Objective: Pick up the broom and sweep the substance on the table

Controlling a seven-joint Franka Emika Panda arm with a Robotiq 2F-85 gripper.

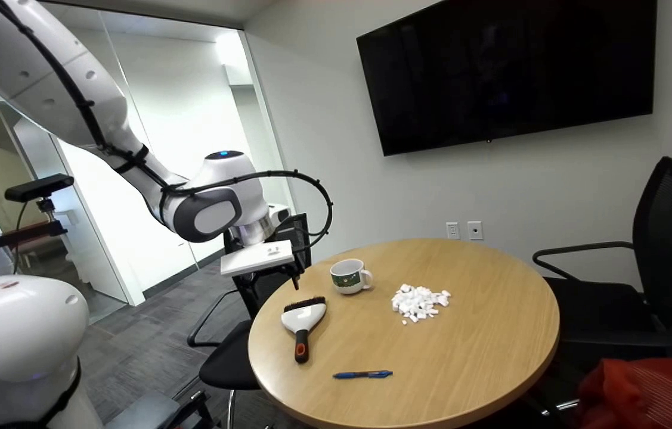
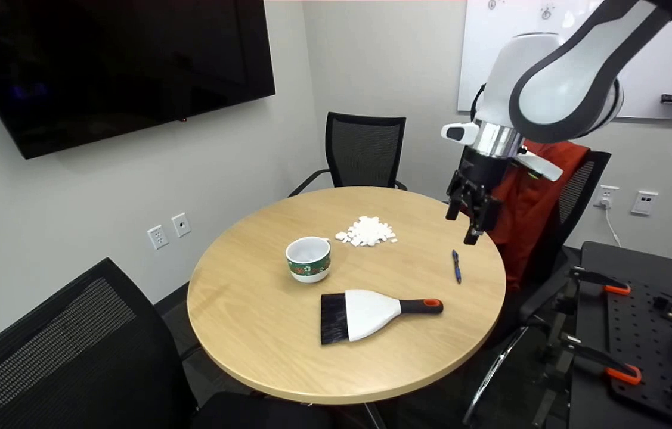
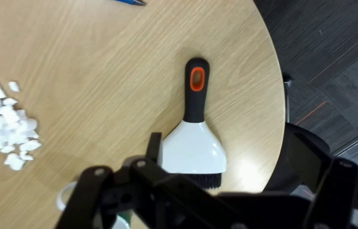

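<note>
The broom [image 1: 303,320] lies flat on the round tan table [image 1: 473,363]; it has a white head, dark bristles and a black handle with an orange-red loop. It also shows in an exterior view [image 2: 371,313] and in the wrist view [image 3: 194,149]. The substance [image 1: 418,302], a loose pile of white pieces, lies apart from it; it also shows in the wrist view [image 3: 1,124]. My gripper [image 2: 461,227] is open and empty, raised above the table. In the wrist view, the gripper [image 3: 229,148] has its fingers wide apart, and its left finger covers part of the broom head's edge.
A white and green mug [image 2: 309,260] stands beside the broom and the pile. A blue pen [image 2: 457,266] lies near the broom handle's end. Black chairs [image 2: 365,149] surround the table, one with a red jacket [image 2: 526,208]. A screen [image 1: 508,71] hangs on the wall.
</note>
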